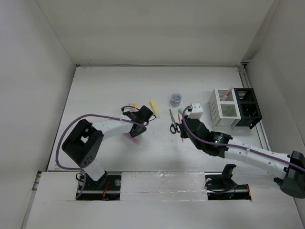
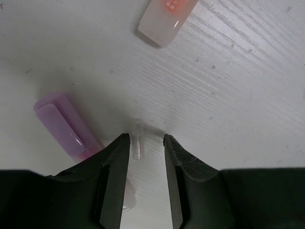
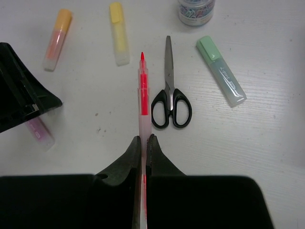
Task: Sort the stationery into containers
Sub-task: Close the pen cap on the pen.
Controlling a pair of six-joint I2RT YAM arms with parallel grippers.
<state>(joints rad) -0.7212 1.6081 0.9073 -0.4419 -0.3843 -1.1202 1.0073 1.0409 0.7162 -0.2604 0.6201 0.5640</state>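
The right gripper (image 3: 143, 143) is clamped on a thin orange-red pen (image 3: 143, 90). The left gripper (image 2: 147, 139) has its jaws apart around a small clear piece (image 2: 138, 143), with the purple highlighter (image 2: 62, 124) just on its near side.

White table (image 1: 109, 86) w/ plain white walls (image 1: 157, 28) on 3 sides, even light, soft shadows.

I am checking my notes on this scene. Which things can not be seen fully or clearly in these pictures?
Left wrist view: a small clear object between the jaws of the open left gripper is too blurred to name; the orange highlighter is cut by the top edge.
Right wrist view: the round container is cut by the top edge; the purple highlighter is half hidden by the left arm.
Top view: the green highlighter is mostly under the right arm; the black box contents are too dark.
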